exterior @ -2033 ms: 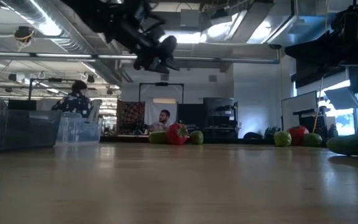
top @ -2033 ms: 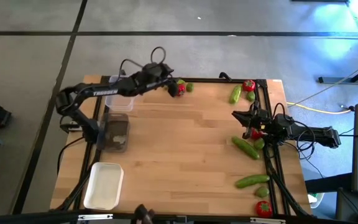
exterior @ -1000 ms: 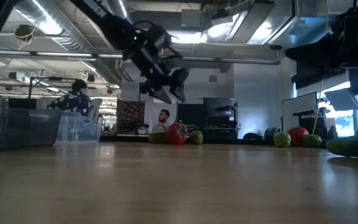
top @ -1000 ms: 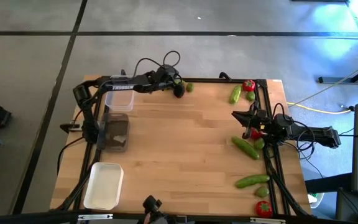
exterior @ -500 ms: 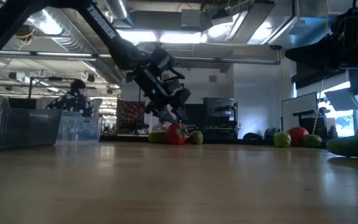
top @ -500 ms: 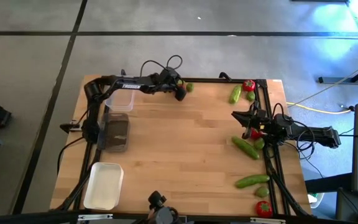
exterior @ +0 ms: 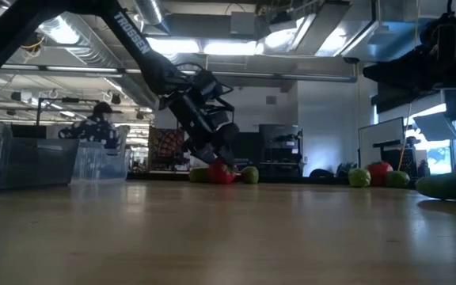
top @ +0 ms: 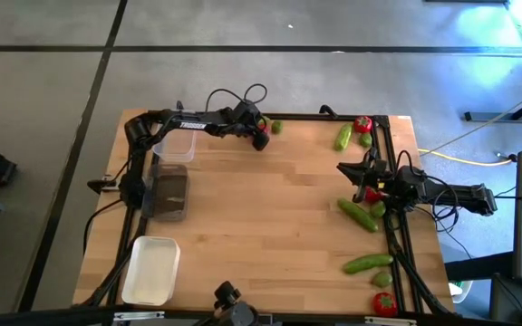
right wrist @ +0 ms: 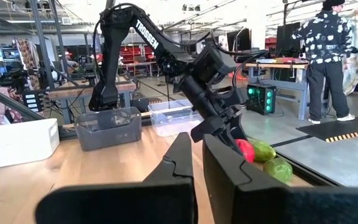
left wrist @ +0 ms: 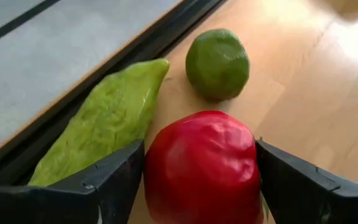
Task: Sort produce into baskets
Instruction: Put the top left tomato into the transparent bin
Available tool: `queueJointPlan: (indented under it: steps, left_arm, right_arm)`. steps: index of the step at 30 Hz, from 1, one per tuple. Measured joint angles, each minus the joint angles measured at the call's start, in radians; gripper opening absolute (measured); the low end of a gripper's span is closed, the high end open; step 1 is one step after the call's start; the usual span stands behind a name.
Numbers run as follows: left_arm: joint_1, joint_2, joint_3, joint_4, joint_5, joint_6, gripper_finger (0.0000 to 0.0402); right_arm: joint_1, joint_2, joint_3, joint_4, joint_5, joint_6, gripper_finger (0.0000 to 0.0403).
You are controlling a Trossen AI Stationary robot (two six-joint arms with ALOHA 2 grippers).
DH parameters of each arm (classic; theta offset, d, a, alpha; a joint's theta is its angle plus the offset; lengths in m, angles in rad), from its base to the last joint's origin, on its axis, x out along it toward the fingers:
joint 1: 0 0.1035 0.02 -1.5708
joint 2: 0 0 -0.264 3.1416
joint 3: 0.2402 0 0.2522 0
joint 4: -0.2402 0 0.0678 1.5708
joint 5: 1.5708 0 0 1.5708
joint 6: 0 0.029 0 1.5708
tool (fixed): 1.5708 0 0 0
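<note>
Straddling the tomato (left wrist: 201, 165) at the table's (top: 270, 226) far edge, beside a cucumber (left wrist: 101, 121) and lime (left wrist: 217, 63), the left end effector (left wrist: 201, 180) is spread apart, not yet clamped. The tomato is judged light, smooth, slippery; its widest middle should be gripped. The right end effector (right wrist: 197, 155), fingers nearly together, is parked at the right edge.

"How many tomatoes (top: 362, 124) were there?"

"Four, and four cucumbers (top: 358, 215), one of them clear only from the left wrist camera."

"Limes (top: 276, 127)?"

"Four as well, as far as I could tell; two were very small from above."

"And baskets?"

"Three: one clear basket, one grey basket and one white basket (top: 150, 269)."
</note>
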Motion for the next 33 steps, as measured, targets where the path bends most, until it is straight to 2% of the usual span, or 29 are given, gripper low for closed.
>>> queueJointPlan:
  steps: [9,14,25,29,33]
  left_arm:
    - [-0.007,-0.009,0.001,-0.028,0.001,0.006,0.0234]
    - [-0.028,-0.046,-0.004,-0.069,-0.007,0.006,0.0233]
    - [-0.068,-0.292,-0.003,-0.223,-0.165,0.033,0.0236]
    - [-0.064,-0.39,-0.002,-0.319,-0.205,0.033,0.0236]
    - [-0.058,-0.491,-0.002,-0.438,-0.291,0.03,0.0236]
  right_arm:
    - [0.0,0.0,0.0,-0.006,0.0,0.0,0.0019]
    - [0.0,0.0,0.0,-0.028,0.0,0.0,0.0019]
    - [0.0,0.0,0.0,-0.026,-0.003,0.003,0.0019]
    - [0.0,0.0,0.0,-0.023,-0.002,0.003,0.0019]
    - [0.0,0.0,0.0,-0.019,-0.003,0.004,0.0019]
